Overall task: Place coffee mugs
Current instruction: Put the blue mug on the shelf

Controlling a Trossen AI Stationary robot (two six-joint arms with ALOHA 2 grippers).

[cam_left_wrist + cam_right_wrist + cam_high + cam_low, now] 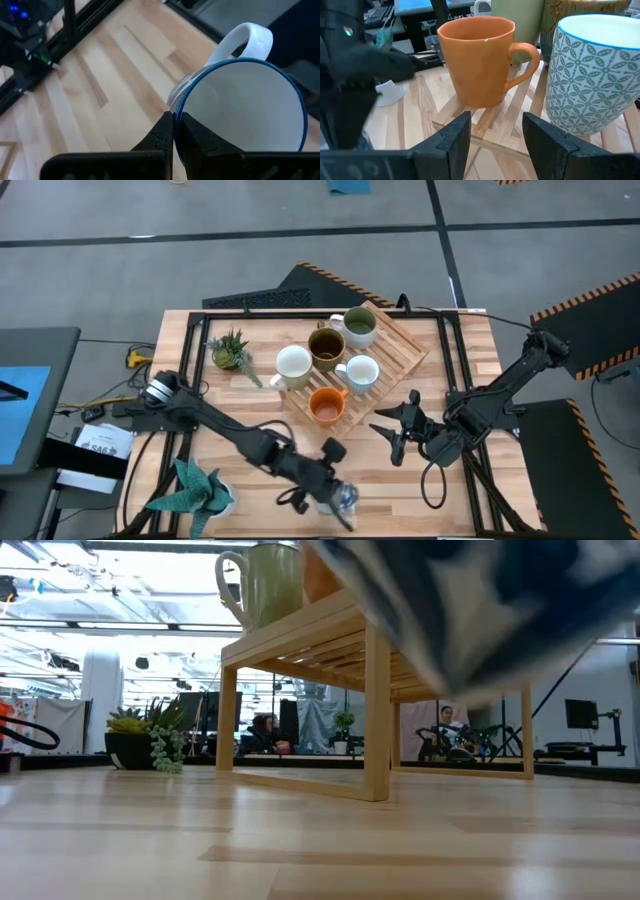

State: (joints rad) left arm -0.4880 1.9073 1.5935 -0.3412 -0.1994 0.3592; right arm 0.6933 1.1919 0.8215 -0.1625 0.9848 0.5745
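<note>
A white mug with a blue pattern hangs above the near part of the table, held by my shut left gripper. From above, this gripper and mug are near the front edge; the low view shows the mug as a blur. A slatted wooden rack in mid-table carries a green mug, a brown mug, a second patterned mug and an orange mug. A cream-white mug stands at its left edge. My right gripper is open, its fingers just short of the orange mug. My left gripper pinches the patterned mug's rim, about a quarter turn round from the handle. One finger is inside the mug and the other is outside on the wall. The fingers slant downward. The mug is tilted and lifted clear of the table.
One small potted plant stands left of the rack, also seen in the low view. Another plant is at the near left corner. Black frame rails run along the table's edges. The rack stands on legs.
</note>
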